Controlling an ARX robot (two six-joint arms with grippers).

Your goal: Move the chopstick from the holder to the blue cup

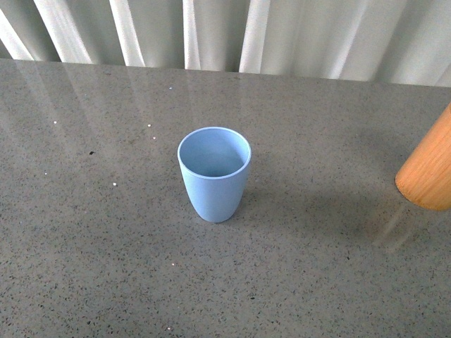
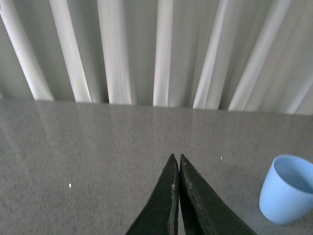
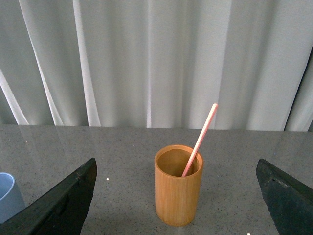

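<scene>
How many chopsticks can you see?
1. The pink chopstick leans inside the wooden holder, top poking above the rim. The blue cup holds none. A shorter one could hide deep in the holder.

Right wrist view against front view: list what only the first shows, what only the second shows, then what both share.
Only the right wrist view: the chopstick leaning inside the holder, the holder's open mouth, and the right gripper, open wide and apart from the holder. Only the front view: the blue cup whole, upright, with its empty inside. Both: the holder (cut off at the front view's edge), a part of the blue cup, the grey table and the white curtain.
</scene>
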